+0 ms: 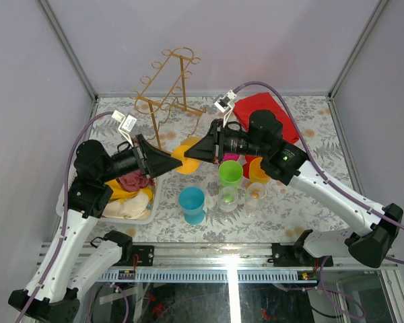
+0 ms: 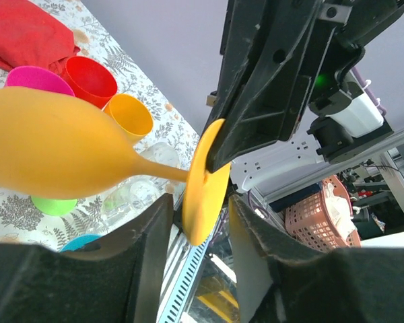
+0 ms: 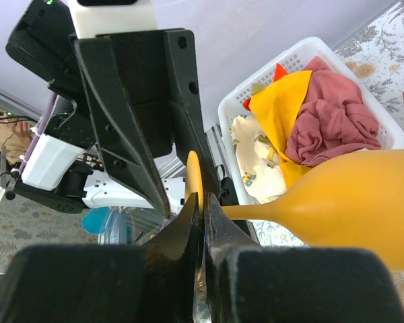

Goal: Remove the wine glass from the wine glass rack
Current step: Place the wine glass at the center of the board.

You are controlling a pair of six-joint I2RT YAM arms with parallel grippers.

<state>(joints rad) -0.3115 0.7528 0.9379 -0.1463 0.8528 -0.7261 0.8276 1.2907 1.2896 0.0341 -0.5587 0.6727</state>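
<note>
- wine glass (image 2: 54, 148), orange, is off the wine glass rack (image 1: 168, 94). it hangs upside down in mid-air between the two grippers, over the table (image 1: 310, 202).
- from above, it sits in front of the gold wire rack, clear of the hooks, between the white basket (image 1: 153, 200) and the cluster of cups.
- right gripper (image 3: 200, 202): jaws pinched tight on the edge of the glass's foot disc, no gap visible. it has the glass.
- left gripper (image 2: 198, 208): jaws partway apart, with the foot sitting between the fingers (image 2: 148, 262). there's a visible gap on the bowl side. on the other side i can't tell if the pad touches the foot.
- the two grippers meet nose to nose at the foot, left from the basket side, right from the cup side.
- stem runs steeply down from the foot to the bowl. in the right wrist view the bowl hangs above the floral tablecloth, just beside the basket.
- basket holds crumpled cloths: maroon, yellow, a printed white one.
- cups standing on the table near the glass: blue (image 1: 192, 200), green (image 1: 230, 172), orange (image 1: 258, 171), pink (image 1: 230, 157), plus two clear tumblers (image 1: 227, 198).
- red cloth (image 1: 262, 111) lies at the back right, well apart from the rack.
</note>
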